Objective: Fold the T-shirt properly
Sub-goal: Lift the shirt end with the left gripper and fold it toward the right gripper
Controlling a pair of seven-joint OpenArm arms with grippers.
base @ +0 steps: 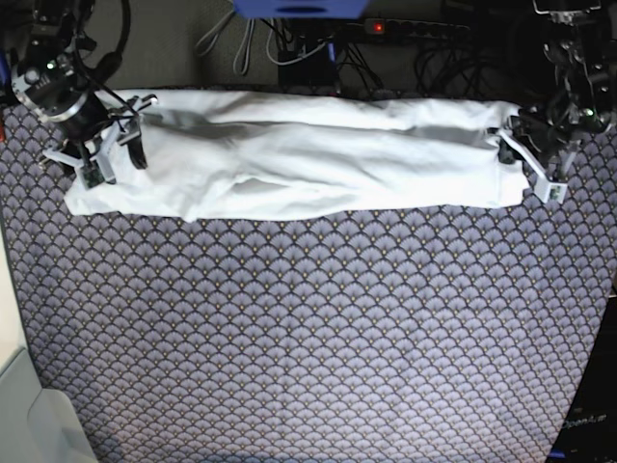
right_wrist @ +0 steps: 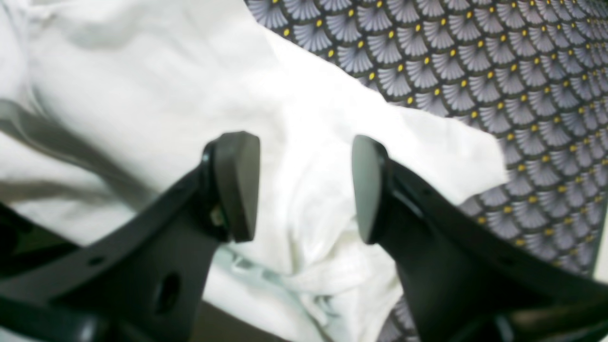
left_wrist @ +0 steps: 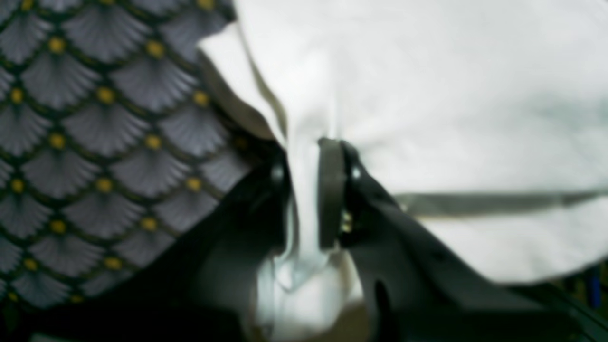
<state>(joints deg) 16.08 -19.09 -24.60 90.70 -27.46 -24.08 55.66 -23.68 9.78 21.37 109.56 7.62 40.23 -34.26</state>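
The white T-shirt [base: 308, 154] lies folded into a long band across the far part of the patterned cloth. My left gripper [base: 528, 159] is at the shirt's right end. In the left wrist view it [left_wrist: 304, 199] is shut on a pinched ridge of the T-shirt [left_wrist: 427, 95]. My right gripper [base: 108, 159] is at the shirt's left end. In the right wrist view it [right_wrist: 301, 190] is open, its pads [right_wrist: 237, 185] standing just over bunched fabric of the T-shirt [right_wrist: 142, 95], holding nothing.
The table carries a grey-purple fan-patterned cloth [base: 308, 338] with yellow dots. Cables and a power strip with a red light [base: 386, 27] lie behind the far edge. A pale surface [base: 19, 405] shows at the near left corner.
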